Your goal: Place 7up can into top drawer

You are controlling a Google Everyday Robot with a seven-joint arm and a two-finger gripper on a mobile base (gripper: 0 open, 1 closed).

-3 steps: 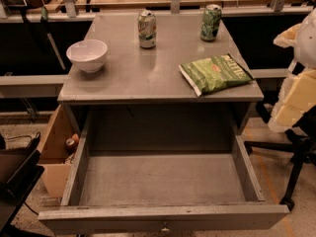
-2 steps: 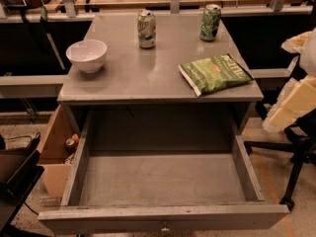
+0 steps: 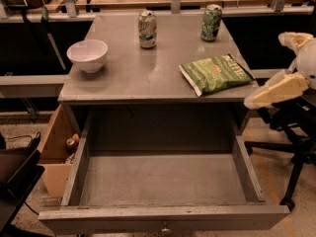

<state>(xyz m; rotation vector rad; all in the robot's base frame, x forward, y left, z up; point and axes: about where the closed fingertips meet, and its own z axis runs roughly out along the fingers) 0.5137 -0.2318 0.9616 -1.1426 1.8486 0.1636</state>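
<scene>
The 7up can (image 3: 147, 28), pale silver with light green markings, stands upright at the back middle of the grey table (image 3: 128, 83). The top drawer (image 3: 163, 217) is pulled wide open below the tabletop, and its grey inside holds nothing. My gripper (image 3: 284, 65) is at the right edge of the view, beside the table's right front corner and far right of the can. Its two cream fingers (image 3: 276, 89) are spread apart with nothing between them.
A darker green can (image 3: 211, 22) stands at the back right. A green chip bag (image 3: 216, 73) lies at the right front, close to my gripper. A white bowl (image 3: 87, 55) sits on the left. A cardboard box (image 3: 53, 152) is under the left side, and a black chair base (image 3: 296, 152) is on the right.
My gripper has shifted a little to the left, toward the table's right edge. The cans, bowl, bag and drawer have not moved.
</scene>
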